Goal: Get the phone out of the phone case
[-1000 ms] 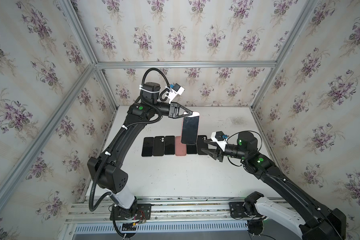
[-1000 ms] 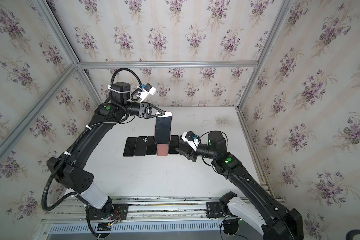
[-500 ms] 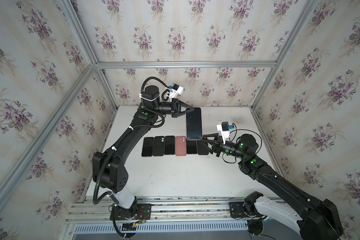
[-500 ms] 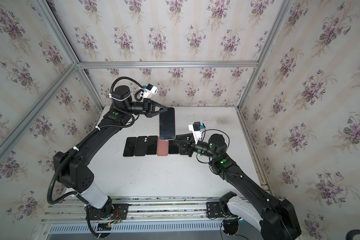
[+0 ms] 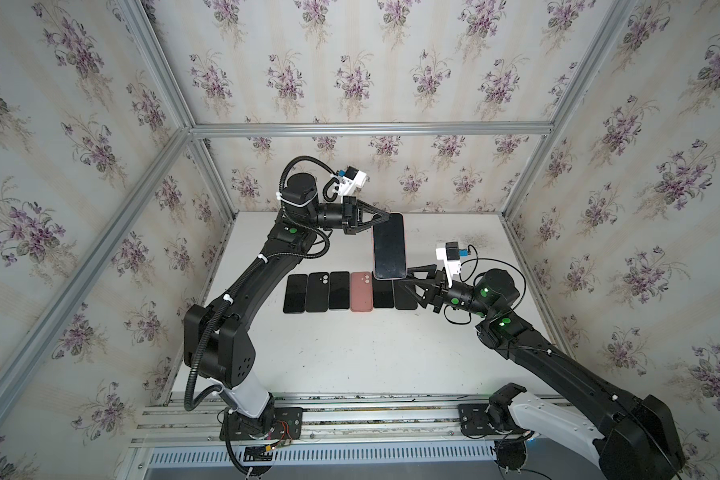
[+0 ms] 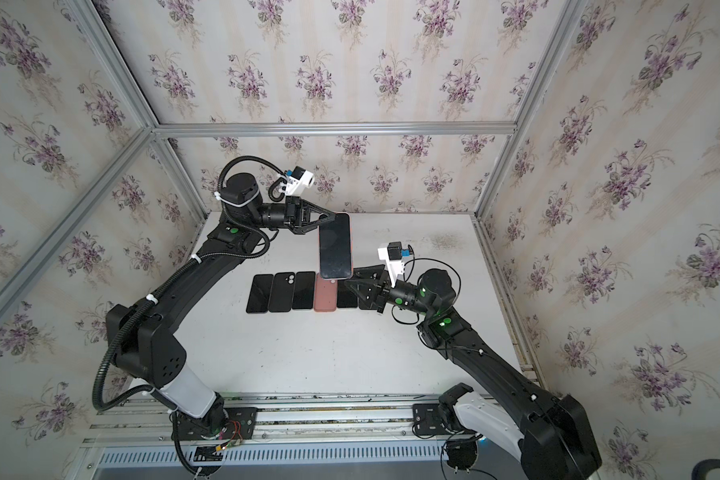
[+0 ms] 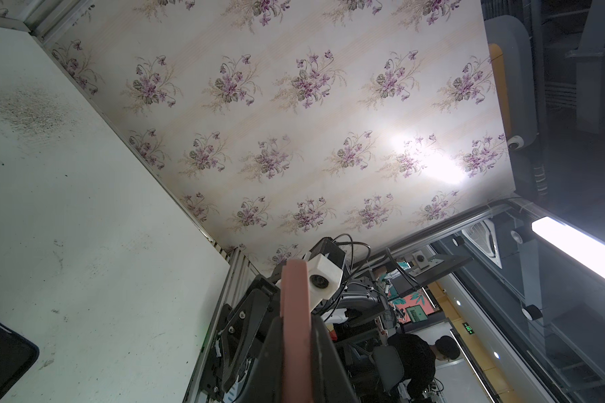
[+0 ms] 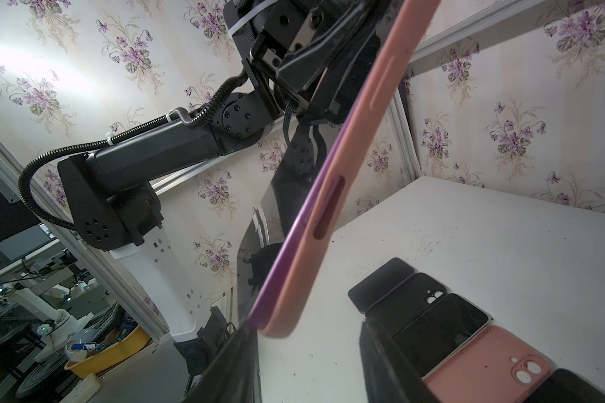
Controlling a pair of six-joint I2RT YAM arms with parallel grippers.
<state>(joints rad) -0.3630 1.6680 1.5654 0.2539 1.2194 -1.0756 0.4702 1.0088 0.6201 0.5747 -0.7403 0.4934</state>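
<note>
My left gripper [image 5: 381,220] clenches the black-screened phone [image 5: 388,245], seated in its pink silicone case [image 8: 294,282], above the white bench [image 5: 350,365] middle. My right gripper [image 5: 406,277] gapes around its lower end; next, probably pinch and peel.

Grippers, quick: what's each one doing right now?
Left gripper: shut on the cased phone, at its top end.
Right gripper: open, jaws straddling its lower end.

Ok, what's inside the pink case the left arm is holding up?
A phone with dark screen and purple edge fills the pink case; the case covers its back.
</note>
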